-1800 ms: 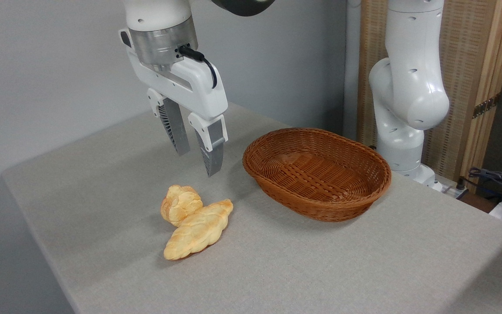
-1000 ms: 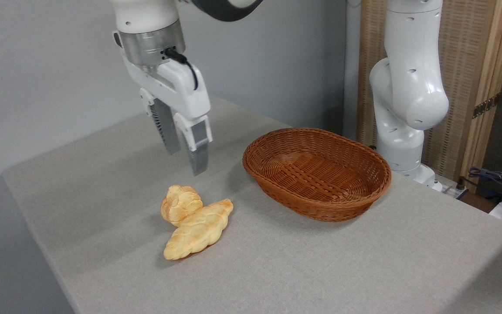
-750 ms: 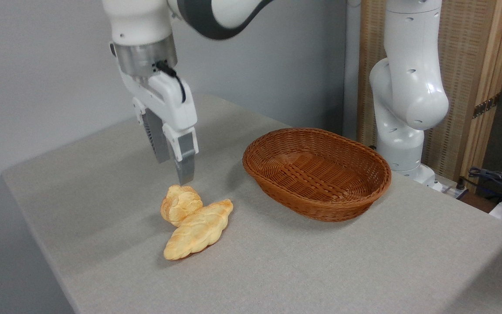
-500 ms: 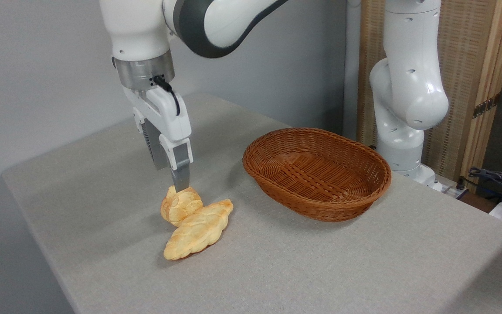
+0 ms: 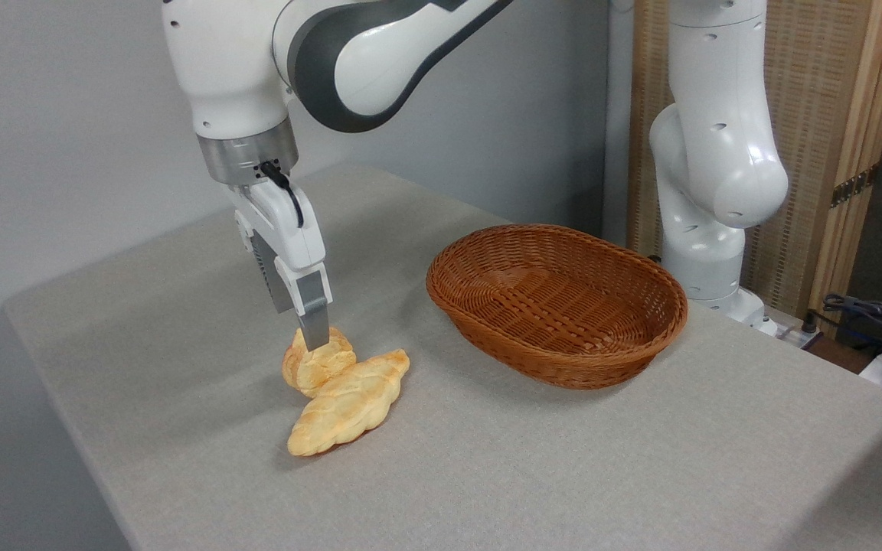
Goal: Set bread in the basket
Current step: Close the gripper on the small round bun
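likely trouble: gripper (image 5: pixel 311 337), fingers apart and still above the bread (image 5: pixel 317 363), which touches the loaf (image 5: pixel 349 405) left of the empty basket (image 5: pixel 556 306), could nudge or drag that loaf, or pinch off-centre and slip.

The longer pale golden braided loaf (image 5: pixel 349 403) is lying against the right and near side of the small round golden-orange knotted bun (image 5: pixel 317 363), touching it and blocking approach from there. The pincer (image 5: pixel 305 330) is standing at the bun's top. Bare grey tabletop (image 5: pixel 181 321) is lying open to the bun's left and behind it. A clear strip is separating both breads from the oval brown woven wicker basket (image 5: pixel 556 303), whose flared wall is rising at the right.
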{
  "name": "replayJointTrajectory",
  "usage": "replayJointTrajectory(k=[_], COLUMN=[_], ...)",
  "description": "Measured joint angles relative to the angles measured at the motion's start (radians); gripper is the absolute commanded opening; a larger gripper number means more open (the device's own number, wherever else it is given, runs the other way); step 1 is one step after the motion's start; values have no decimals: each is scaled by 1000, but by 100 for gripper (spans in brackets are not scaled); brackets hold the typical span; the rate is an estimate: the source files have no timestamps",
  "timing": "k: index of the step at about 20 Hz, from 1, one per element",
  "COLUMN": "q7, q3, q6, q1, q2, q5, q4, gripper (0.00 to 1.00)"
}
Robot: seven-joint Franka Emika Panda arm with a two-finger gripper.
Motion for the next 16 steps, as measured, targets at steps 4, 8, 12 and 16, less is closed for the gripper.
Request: replayJointTrajectory(k=[4,8,12,16], q7=[0,0,0,0], q3=[-2,-3,-5,-6], q6=[0,2,2,2], q1=[0,-1,-5,-19], q2=[16,30,39,58], q5=[0,0,0,0], q4=[-2,-2,-2,-2], gripper=[100,100,100,84])
